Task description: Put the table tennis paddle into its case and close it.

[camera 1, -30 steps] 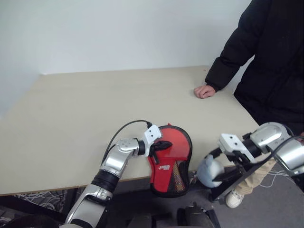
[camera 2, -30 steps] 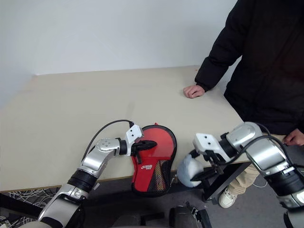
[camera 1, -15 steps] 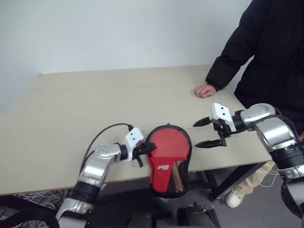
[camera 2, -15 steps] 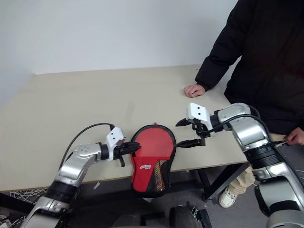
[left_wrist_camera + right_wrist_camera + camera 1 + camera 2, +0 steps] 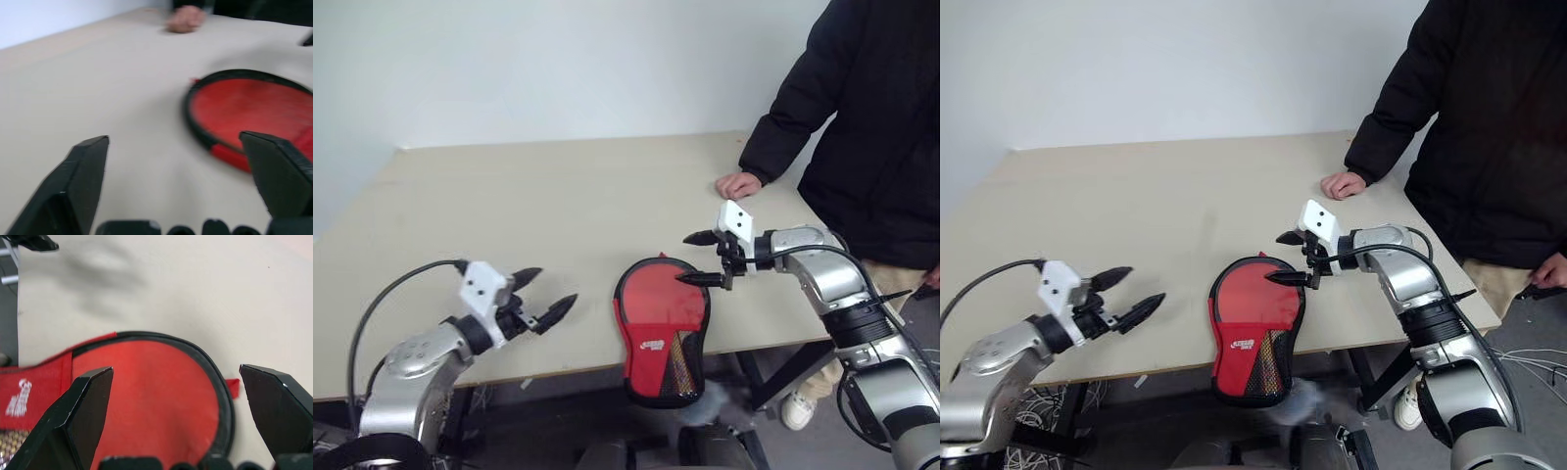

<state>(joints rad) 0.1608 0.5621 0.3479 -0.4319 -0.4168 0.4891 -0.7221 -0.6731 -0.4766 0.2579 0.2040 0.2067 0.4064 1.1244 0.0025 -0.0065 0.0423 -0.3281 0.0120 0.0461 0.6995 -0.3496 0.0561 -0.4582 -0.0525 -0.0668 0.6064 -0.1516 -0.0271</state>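
The counter [image 5: 558, 196] carries the case [image 5: 663, 328] at its near edge, the narrow mesh end overhanging, so a nudge from either arm could, I judge, tip it to the floor. Nothing holds the case: the right gripper [image 5: 702, 258], fingers spread, hovers over its round red end, and the left gripper [image 5: 541, 296], also spread, stands well apart to the case's left. The paddle isn't separately visible. A small white logo [image 5: 653, 345] on the case is unreadable.

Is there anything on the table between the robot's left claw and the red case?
No, nothing lies there. In the left eye view, only bare table stretches between the open left gripper and the red case. The left wrist view shows the same bare stretch.
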